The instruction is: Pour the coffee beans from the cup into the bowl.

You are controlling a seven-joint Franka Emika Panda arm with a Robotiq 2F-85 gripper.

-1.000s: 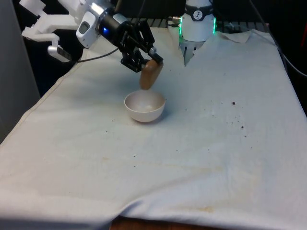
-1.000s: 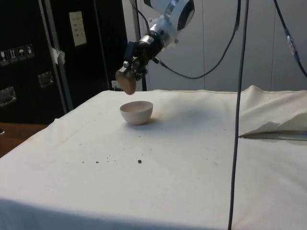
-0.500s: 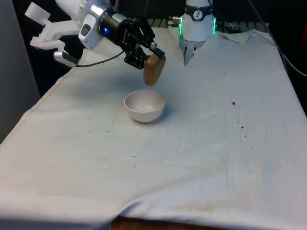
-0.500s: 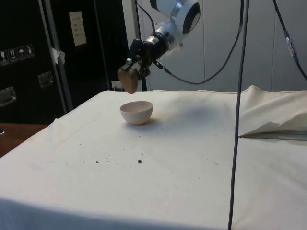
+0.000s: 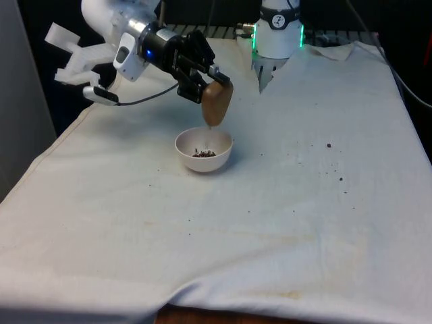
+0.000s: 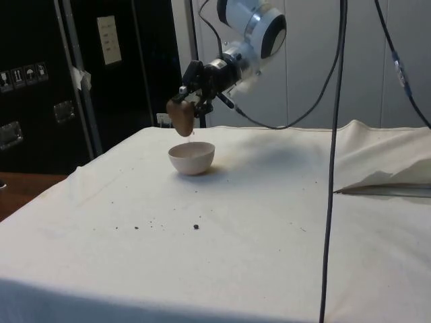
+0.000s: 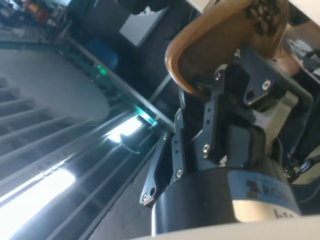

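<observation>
The gripper point(image 5: 204, 86) is clamped on the brown cup point(image 5: 217, 103), holding it tipped mouth-down just above the white bowl point(image 5: 204, 150); coffee beans point(image 5: 203, 153) lie in the bowl's bottom; the bowl stands on the white cloth point(image 5: 283, 223), with a few dark specks point(image 5: 329, 144) scattered well towards the front view's right.

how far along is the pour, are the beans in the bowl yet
Partly done: some coffee beans already lie in the white bowl. In hand: the gripper holds the brown cup tipped mouth-down over the bowl. Left: beans sit at the cup's mouth in the wrist view, so emptying isn't finished.
</observation>
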